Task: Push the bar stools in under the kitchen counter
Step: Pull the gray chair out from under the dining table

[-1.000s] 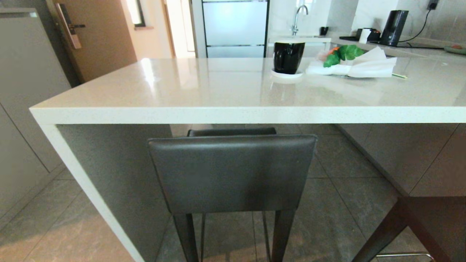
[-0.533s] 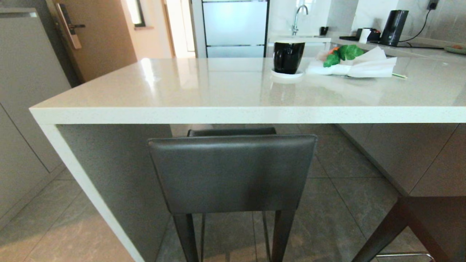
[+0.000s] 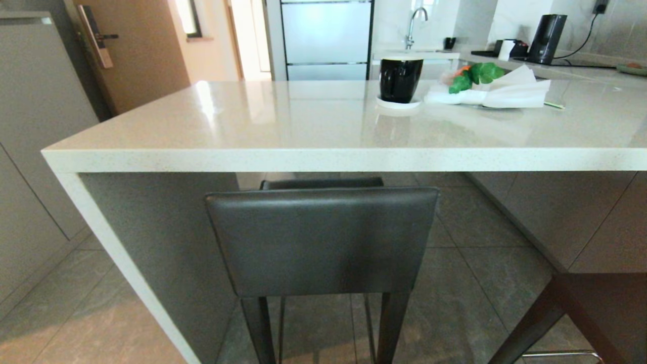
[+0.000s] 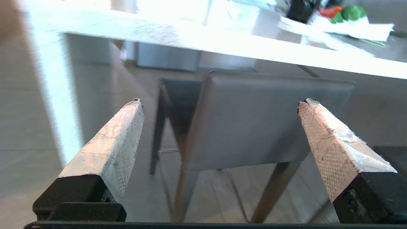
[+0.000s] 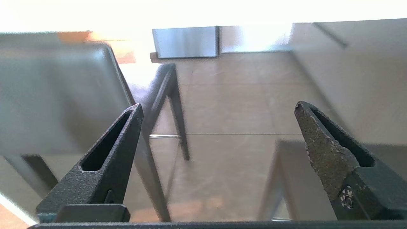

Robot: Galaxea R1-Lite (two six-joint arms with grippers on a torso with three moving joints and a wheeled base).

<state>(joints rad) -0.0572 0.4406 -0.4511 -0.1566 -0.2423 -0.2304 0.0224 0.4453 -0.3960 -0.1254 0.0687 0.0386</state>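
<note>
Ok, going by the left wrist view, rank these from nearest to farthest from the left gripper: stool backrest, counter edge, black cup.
From the left gripper, which is open and holds nothing:
1. The stool backrest, straight ahead between the fingers.
2. The counter edge, above and beyond the backrest.
3. The black cup, farthest, set back on the countertop toward the right finger's side.

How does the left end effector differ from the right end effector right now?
The left end effector has fingers wrapped in whitish tape; the right end effector has bare black slotted fingers. The left end effector squarely faces the backrest of the bar stool; the right end effector looks past that stool's side at the floor. Both are open and hold nothing.
</note>
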